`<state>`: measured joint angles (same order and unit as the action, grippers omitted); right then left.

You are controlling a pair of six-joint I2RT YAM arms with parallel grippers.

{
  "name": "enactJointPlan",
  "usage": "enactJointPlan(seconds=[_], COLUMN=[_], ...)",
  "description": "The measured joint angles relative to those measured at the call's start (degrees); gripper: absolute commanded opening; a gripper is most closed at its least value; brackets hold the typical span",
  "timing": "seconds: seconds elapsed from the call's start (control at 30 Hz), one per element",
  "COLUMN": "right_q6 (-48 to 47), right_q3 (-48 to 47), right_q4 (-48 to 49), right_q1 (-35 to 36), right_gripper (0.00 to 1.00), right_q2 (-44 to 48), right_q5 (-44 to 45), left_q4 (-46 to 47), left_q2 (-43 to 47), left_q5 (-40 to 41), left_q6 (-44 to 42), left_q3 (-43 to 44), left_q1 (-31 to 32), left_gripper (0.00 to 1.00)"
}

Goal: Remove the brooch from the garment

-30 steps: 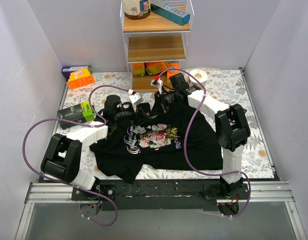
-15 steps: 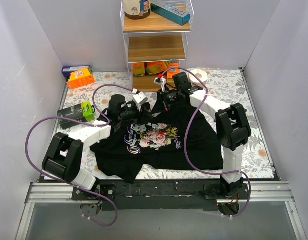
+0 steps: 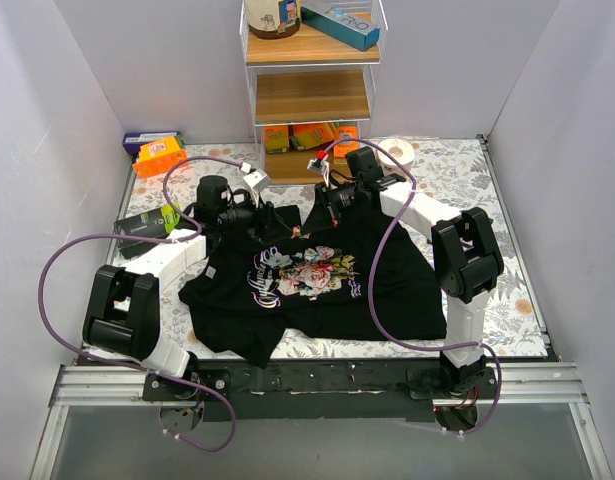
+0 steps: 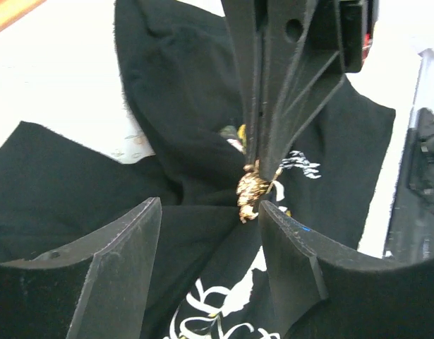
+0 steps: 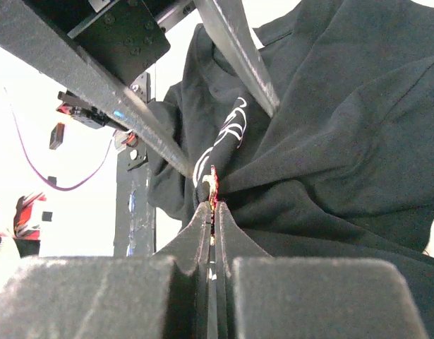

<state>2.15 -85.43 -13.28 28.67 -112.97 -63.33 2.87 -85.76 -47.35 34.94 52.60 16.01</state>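
Note:
The black T-shirt (image 3: 317, 280) with the rose print lies spread on the table; it also shows in the left wrist view (image 4: 181, 106) and the right wrist view (image 5: 344, 127). The brooch (image 4: 250, 192), small, gold with red, sits on a pinched fold by the print. My right gripper (image 5: 215, 206) is shut on the brooch (image 5: 214, 185), with the cloth bunched up against its tips; it reaches in from the far right (image 3: 309, 222). My left gripper (image 4: 209, 205) is open and empty, its jaws straddling the fold just short of the brooch (image 3: 270, 217).
A wooden shelf unit (image 3: 309, 95) stands at the back. An orange box (image 3: 160, 157) and a green-and-black box (image 3: 152, 225) lie on the left, a tape roll (image 3: 395, 152) at the back right. Purple cables loop over both arms.
My left gripper has drawn back to the left and farther from the print. The right gripper stays at the fold by the print, shut on the brooch.

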Motion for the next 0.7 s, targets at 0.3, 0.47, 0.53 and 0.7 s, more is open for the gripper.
enactJointPlan(seconds=[0.3, 0.47, 0.53, 0.7], right_q6=[2.4, 4.0, 4.4, 4.8], right_q3=[0.0, 0.0, 0.0, 0.0], right_q4=[1.6, 3.0, 3.3, 3.5], right_q1=[-0.2, -0.2, -0.2, -0.2], right_gripper=[0.01, 0.01, 0.01, 0.01], right_q2=[0.0, 0.0, 0.0, 0.0], right_q5=[-1.5, -1.6, -1.6, -1.6], left_q4=[6.6, 6.2, 6.2, 6.5], left_q2=[-4.9, -6.4, -6.7, -6.8], left_q5=[-9.0, -10.3, -10.3, -10.4], left_q6=[7.2, 6.8, 6.7, 7.6], left_q3=[-0.5, -0.4, -0.2, 0.0], left_q1=[1.9, 2.4, 2.4, 2.5], left_gripper=[0.45, 0.38, 0.37, 0.38])
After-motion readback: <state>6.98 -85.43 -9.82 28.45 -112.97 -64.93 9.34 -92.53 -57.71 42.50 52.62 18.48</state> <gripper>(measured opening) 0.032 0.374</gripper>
